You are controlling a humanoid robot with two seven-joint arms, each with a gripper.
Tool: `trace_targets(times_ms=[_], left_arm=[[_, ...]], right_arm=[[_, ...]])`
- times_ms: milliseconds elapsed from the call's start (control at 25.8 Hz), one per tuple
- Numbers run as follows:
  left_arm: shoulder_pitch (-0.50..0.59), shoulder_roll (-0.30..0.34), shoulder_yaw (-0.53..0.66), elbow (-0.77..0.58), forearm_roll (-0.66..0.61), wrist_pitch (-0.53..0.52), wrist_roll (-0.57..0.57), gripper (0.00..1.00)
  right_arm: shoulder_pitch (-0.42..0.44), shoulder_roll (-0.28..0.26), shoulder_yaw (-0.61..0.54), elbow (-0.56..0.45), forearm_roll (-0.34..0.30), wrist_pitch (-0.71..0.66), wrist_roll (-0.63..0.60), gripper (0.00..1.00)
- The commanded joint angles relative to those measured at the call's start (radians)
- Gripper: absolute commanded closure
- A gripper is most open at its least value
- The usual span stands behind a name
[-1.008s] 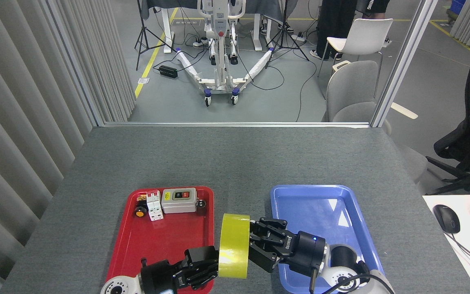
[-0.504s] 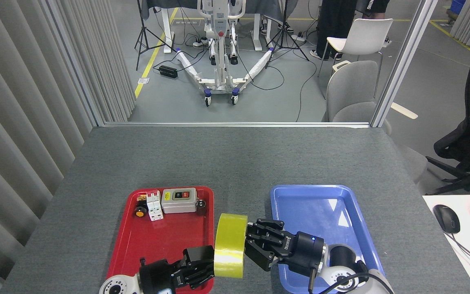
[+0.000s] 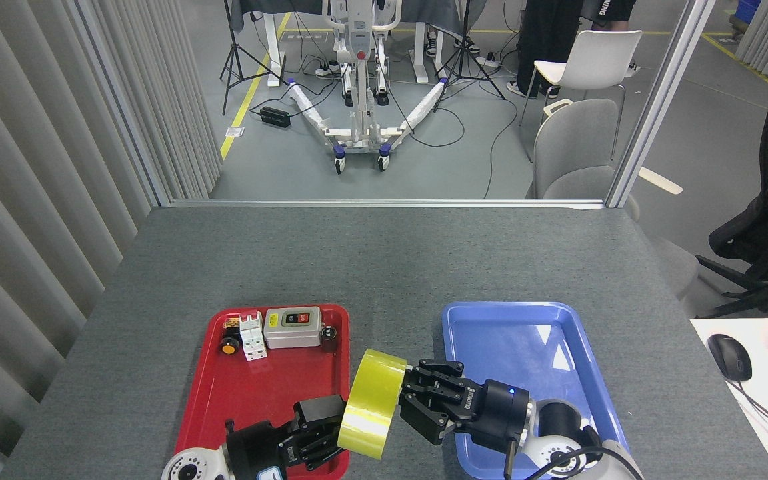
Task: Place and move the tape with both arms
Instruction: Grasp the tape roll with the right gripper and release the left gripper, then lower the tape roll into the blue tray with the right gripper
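A wide roll of translucent yellow packing tape [image 3: 372, 404] is held up on edge, tilted a bit, above the grey felt-like tabletop [image 3: 384, 260], right over the gap between the two trays. The left black multi-finger gripper [image 3: 321, 432] is letting go at its left face and the right black multi-finger gripper [image 3: 417, 400], the one with white lettering and a blue light, is clamped on its right face, so only the right one looks closed on the roll. Left of the tape a red plastic tray [image 3: 267, 390] is laid out, and at its far end a grey switch box with a red and a black button [image 3: 292, 327], a white circuit breaker [image 3: 253, 337] and a small orange-black round button [image 3: 228, 345] are lined up. Right of the tape a blue plastic tray [image 3: 531, 363] is seen with nothing in it but the arm reaching across. Beyond the tape, past the table's far edge, a grey workshop floor is shown with a white wheeled lift frame [image 3: 359, 87], black tripods, cables, a grey chair [image 3: 574, 150] and a white chair [image 3: 591, 57]. Grey vertical blinds [image 3: 57, 133] are hung well left of the tape, and a black computer mouse [image 3: 729, 357] is parked on a white desk far to its right.
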Motion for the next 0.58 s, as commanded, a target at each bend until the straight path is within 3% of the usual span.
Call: trace_targets(times_ms=[0, 388, 543], left_arm=[[0.0, -0.001, 0.01, 0.0, 0.003, -0.028, -0.001, 0.0], [0.0, -0.002, 0.017, 0.009, -0.002, -0.048, 0.002, 0.0], [0.0, -0.004, 0.046, 0.029, -0.019, -0.048, 0.059, 0.0]], right_arm=[[0.0, 0.001, -0.001, 0.002, 0.0, 0.002, -0.004, 0.7], [0.004, -0.003, -0.001, -0.003, -0.005, 0.002, -0.004, 0.7], [0.018, -0.015, -0.014, -0.014, -0.012, 0.002, -0.004, 0.7]])
